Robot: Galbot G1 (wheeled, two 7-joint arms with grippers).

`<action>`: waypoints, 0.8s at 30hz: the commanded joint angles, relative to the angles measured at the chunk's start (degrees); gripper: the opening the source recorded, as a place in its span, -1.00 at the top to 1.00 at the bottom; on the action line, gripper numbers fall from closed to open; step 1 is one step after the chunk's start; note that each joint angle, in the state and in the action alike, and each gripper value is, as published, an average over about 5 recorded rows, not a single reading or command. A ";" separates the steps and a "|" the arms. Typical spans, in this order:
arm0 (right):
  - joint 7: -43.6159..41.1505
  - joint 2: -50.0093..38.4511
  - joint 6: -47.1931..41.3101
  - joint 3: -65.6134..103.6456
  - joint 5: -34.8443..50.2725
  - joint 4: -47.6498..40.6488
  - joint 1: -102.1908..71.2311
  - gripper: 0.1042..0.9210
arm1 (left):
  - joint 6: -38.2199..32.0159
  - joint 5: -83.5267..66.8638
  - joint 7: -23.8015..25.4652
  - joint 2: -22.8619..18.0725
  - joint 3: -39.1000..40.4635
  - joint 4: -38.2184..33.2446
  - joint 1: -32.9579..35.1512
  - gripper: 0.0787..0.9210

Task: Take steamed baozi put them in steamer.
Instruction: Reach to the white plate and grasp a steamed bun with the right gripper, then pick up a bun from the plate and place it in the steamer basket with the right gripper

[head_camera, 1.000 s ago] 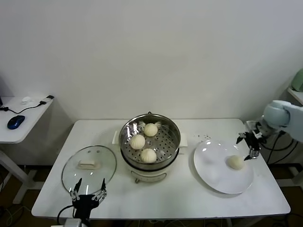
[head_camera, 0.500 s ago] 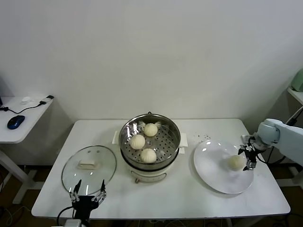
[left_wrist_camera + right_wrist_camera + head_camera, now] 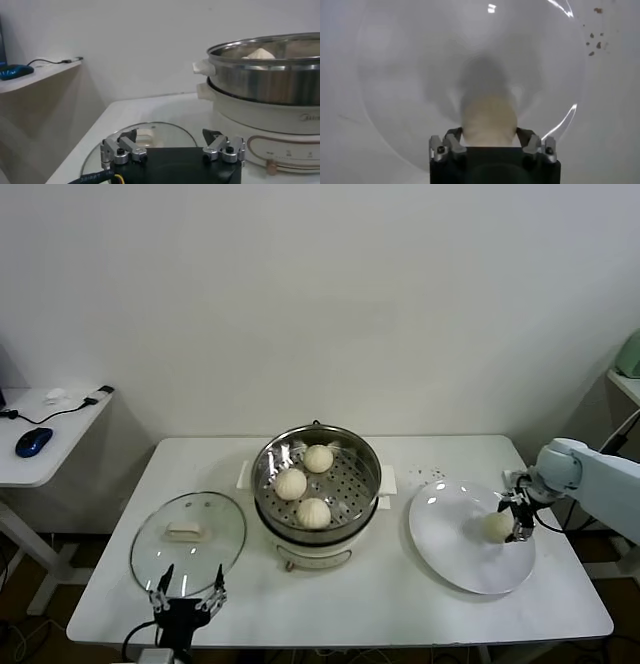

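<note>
One cream-white baozi (image 3: pixel 497 526) lies on the white plate (image 3: pixel 450 549) at the right. My right gripper (image 3: pixel 513 521) is lowered over it. In the right wrist view the gripper (image 3: pixel 488 136) is open, with a finger close against each side of the baozi (image 3: pixel 487 117), which rests on the plate (image 3: pixel 395 75). Three more baozi (image 3: pixel 319 458) (image 3: pixel 291 483) (image 3: pixel 313 512) sit on the perforated tray of the steel steamer (image 3: pixel 263 489) at the table's middle. My left gripper (image 3: pixel 187 586) is open and empty at the front left edge, parked (image 3: pixel 170 139).
The round glass lid (image 3: pixel 188 531) with a white handle lies flat to the left of the steamer, just beyond my left gripper; it also shows in the left wrist view (image 3: pixel 150 131). Dark crumbs (image 3: pixel 432 475) lie behind the plate. A side desk (image 3: pixel 40 434) stands far left.
My right gripper has moved down and in from beside the plate's far right rim, and now straddles the baozi. The left arm has not moved.
</note>
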 commanded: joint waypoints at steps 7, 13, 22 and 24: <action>-1.89 -3.26 0.82 -1.07 3.84 6.60 7.83 -0.33 | -0.23 0.84 0.03 0.03 0.73 -0.47 0.43 -0.77; -3.82 0.15 1.35 -18.34 19.69 10.75 32.88 -0.32 | -0.41 1.07 0.04 0.32 0.99 -0.81 0.81 -0.77; -2.77 13.90 -3.96 -26.36 42.14 20.98 51.71 -0.32 | -0.44 1.04 0.15 0.73 1.10 -1.72 1.00 -0.77; -0.29 16.18 -5.98 -24.52 44.83 24.24 50.52 -0.32 | -0.44 1.01 0.16 0.79 1.10 -1.82 0.98 -0.77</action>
